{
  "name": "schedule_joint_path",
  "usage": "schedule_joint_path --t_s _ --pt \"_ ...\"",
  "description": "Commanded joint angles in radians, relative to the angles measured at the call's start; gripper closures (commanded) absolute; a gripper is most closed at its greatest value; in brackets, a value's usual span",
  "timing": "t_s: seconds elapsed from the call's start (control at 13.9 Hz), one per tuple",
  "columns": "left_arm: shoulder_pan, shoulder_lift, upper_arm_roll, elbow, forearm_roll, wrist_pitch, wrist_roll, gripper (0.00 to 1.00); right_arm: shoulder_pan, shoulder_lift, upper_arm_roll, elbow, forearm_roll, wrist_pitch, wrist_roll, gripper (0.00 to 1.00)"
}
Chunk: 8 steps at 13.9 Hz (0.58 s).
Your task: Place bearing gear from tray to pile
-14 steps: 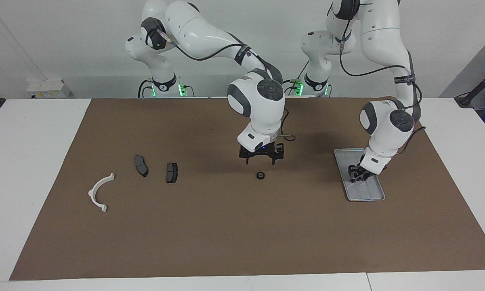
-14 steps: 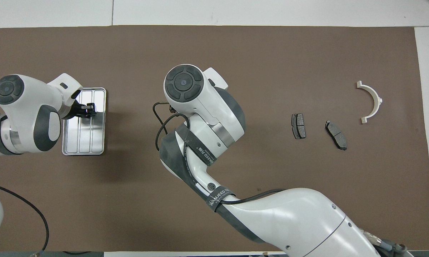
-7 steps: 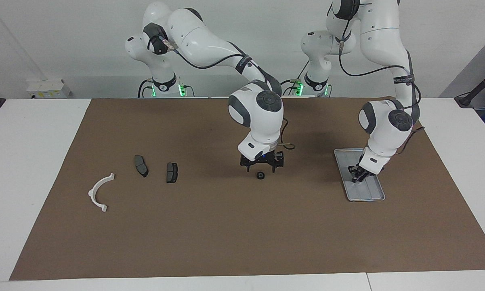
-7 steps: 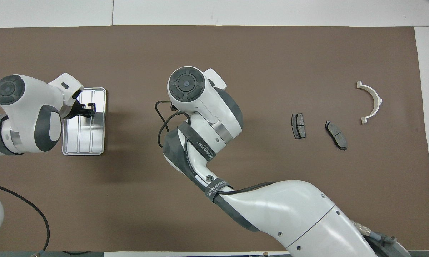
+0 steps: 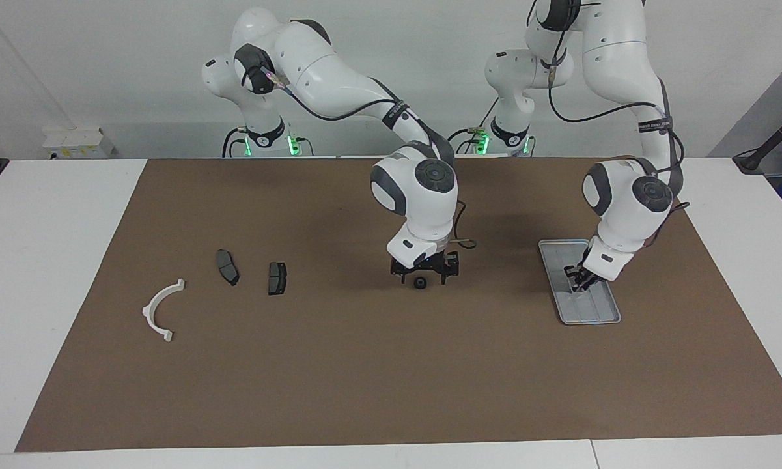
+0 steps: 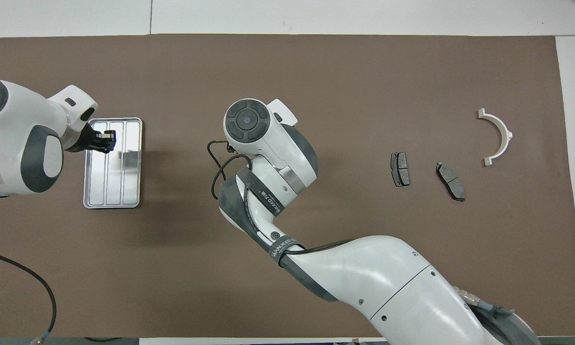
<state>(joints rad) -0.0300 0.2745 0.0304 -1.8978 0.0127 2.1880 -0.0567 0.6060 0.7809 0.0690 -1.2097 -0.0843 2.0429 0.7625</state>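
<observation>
The small black bearing gear (image 5: 420,283) lies on the brown mat in the middle of the table, outside the tray. My right gripper (image 5: 423,277) is down at the mat and open, with one finger on each side of the gear. In the overhead view the right arm's wrist hides both the gear and the gripper. My left gripper (image 5: 579,278) hangs low over the silver tray (image 5: 586,314), also seen in the overhead view (image 6: 101,142) over the tray (image 6: 112,189). The pile lies toward the right arm's end: two dark brake pads (image 5: 227,266) (image 5: 277,277) and a white bracket (image 5: 161,309).
The brown mat (image 5: 364,378) covers most of the white table. In the overhead view the pads (image 6: 400,168) (image 6: 450,180) and the bracket (image 6: 498,136) lie apart from each other. The right arm's elbow spans the mat near the robots.
My right gripper has come down until its fingers stand beside the gear. My left gripper has shifted a little over the tray toward the left arm's end.
</observation>
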Motion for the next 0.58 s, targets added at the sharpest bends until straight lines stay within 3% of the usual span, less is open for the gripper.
schedule_joint_path --t_s 0.0,0.5 --pt "0.025 -0.084 -0.006 -0.003 0.0 -0.094 -0.008 1.0 0.0 -0.009 0.003 -0.033 0.009 0.02 -0.012 0.0" --pt "0.033 -0.15 -0.004 0.032 0.0 -0.203 -0.026 1.0 -0.003 -0.049 0.015 -0.161 0.014 0.086 -0.014 0.01"
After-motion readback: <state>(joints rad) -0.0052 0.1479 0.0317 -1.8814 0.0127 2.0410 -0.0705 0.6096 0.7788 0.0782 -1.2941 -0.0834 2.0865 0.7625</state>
